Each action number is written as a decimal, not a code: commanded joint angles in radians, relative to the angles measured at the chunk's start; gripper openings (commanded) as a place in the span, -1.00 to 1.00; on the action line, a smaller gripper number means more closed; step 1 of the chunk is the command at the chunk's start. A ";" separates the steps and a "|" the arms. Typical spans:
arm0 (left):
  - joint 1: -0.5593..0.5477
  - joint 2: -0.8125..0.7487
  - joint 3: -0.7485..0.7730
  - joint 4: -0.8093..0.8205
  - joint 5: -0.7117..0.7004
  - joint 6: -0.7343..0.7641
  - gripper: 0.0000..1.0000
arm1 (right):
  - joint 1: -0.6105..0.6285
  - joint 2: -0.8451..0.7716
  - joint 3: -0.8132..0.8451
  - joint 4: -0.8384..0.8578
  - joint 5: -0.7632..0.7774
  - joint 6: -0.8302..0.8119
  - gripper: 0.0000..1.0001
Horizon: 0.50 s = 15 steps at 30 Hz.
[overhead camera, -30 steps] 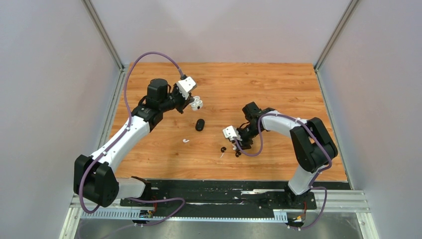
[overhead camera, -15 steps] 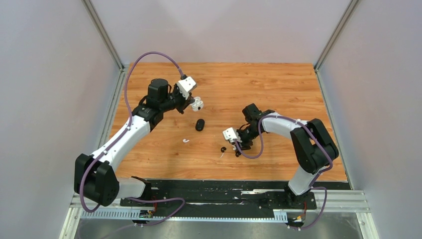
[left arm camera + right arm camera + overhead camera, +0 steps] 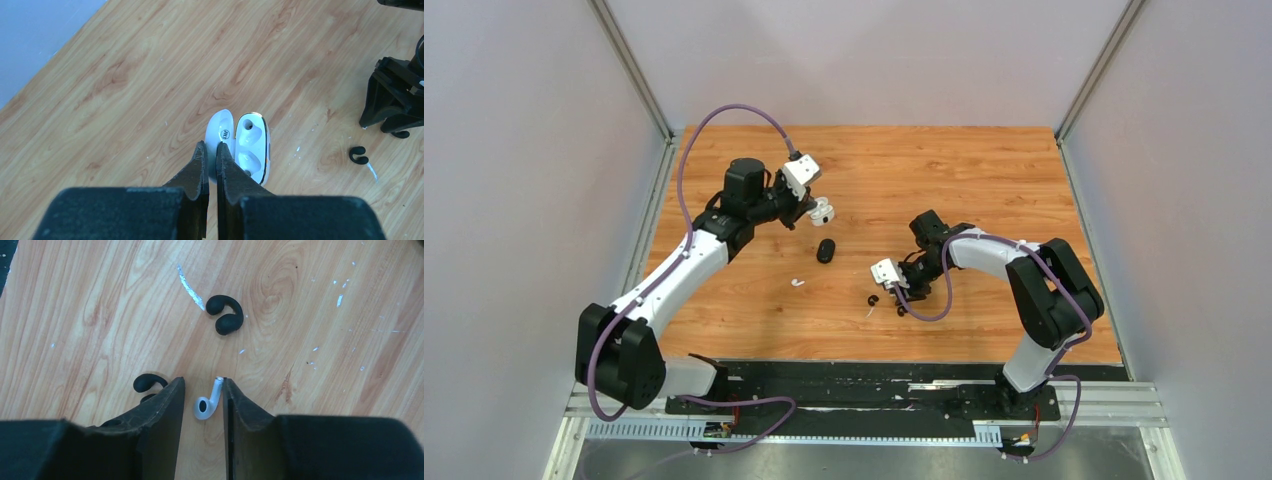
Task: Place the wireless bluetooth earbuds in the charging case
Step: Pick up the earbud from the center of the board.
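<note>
My left gripper point(image 3: 210, 148) is shut on the lid of an open white charging case point(image 3: 248, 145) and holds it above the table; both earbud wells show empty. The case also shows in the top view point(image 3: 823, 210). My right gripper point(image 3: 203, 385) is open and low over the table, its fingers on either side of a white stemmed earbud point(image 3: 207, 403) whose stem touches the right finger. One black earbud point(image 3: 226, 315) lies just ahead, another black earbud point(image 3: 146, 382) sits beside the left finger. A second white earbud point(image 3: 798, 283) lies near a closed black case point(image 3: 826, 250).
A silvery scuff mark point(image 3: 190, 281) is on the wooden table point(image 3: 984, 170) next to the far black earbud. Grey walls enclose the table on the left, back and right. The arm bases stand on a black rail point(image 3: 864, 385) at the near edge.
My right gripper has crept slightly nearer and lower over the earbuds. My left gripper has kept the white case in about the same place.
</note>
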State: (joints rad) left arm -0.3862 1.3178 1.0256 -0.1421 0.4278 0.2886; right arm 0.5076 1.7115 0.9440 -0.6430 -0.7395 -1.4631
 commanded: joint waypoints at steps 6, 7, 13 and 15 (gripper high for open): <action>0.001 0.015 0.045 0.020 0.024 -0.015 -1.00 | -0.014 -0.017 0.037 0.003 -0.014 0.107 -0.19; 0.001 0.016 0.045 0.022 0.025 -0.015 -1.00 | -0.018 -0.025 0.048 0.002 -0.020 0.132 -0.16; 0.001 0.023 0.047 0.033 0.026 -0.014 -1.00 | -0.027 -0.051 0.061 0.003 -0.006 0.271 -0.12; 0.001 0.028 0.047 0.037 0.029 -0.016 -1.00 | -0.027 -0.066 0.054 0.003 -0.004 0.319 -0.10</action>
State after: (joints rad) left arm -0.3862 1.3376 1.0260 -0.1440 0.4362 0.2886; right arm 0.4870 1.6989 0.9760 -0.6456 -0.7319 -1.2648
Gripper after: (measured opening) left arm 0.063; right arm 0.442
